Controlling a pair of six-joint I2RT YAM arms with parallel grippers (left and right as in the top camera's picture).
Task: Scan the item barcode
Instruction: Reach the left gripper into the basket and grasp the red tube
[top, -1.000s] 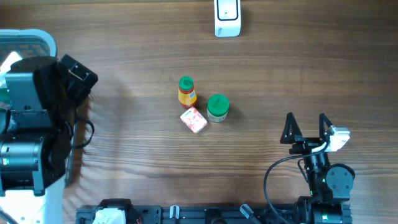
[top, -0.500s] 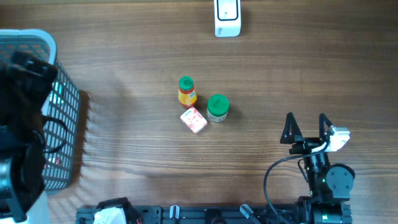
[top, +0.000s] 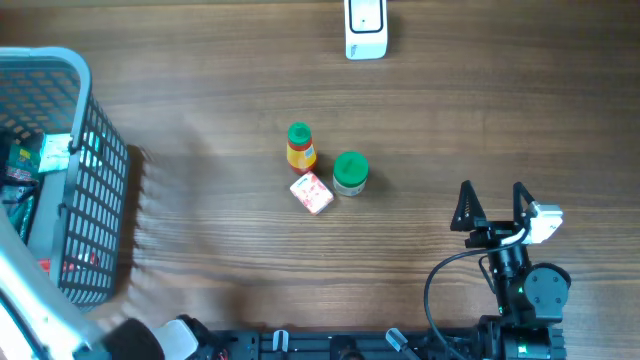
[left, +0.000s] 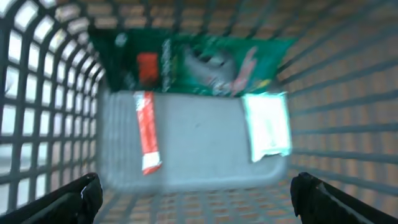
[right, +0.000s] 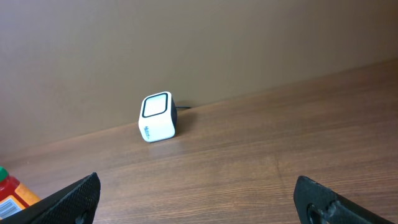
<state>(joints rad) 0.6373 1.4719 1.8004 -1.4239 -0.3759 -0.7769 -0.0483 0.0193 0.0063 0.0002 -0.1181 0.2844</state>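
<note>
1. The counter (top: 450, 120) is wood-grained and fills the overhead view. The frame cuts it off just behind the scanner (top: 365, 30), so I cannot see its far edge. Right of the scanner and toward me there is broad bare wood.
2. The basket (top: 100, 200), grey plastic lattice, sits far to the scanner's left and nearer my side, cropped by the frame's left edge. A wide strip of bare wood separates its right wall from the items.
3. Of the left arm I see only a blurred white link (top: 25, 290) crossing the corner beside the basket.
4. The left end effector (left: 199, 202) shows only in its wrist view, hanging over the basket's inside. Its fingers sit at the lower corners, spread wide and gripping nothing. That view is smeared. I make out a green packet (left: 193, 59) and a grey tray (left: 193, 143) with a red strip and a pale label, nothing readable.
5. The right end effector (top: 493, 205) sits to the scanner's right and well toward me, fingers fully parted and empty, facing the scanner.
6. The scanner is a white cube, partly cropped at the top of the overhead view.
7. Three items cluster toward me from the scanner, slightly left: a green-lidded jar (top: 350, 172), a green-capped bottle (top: 300, 147) just beside it, and a pink carton (top: 312, 192) lying tilted against both. I can see no barcode on any of them.
</note>
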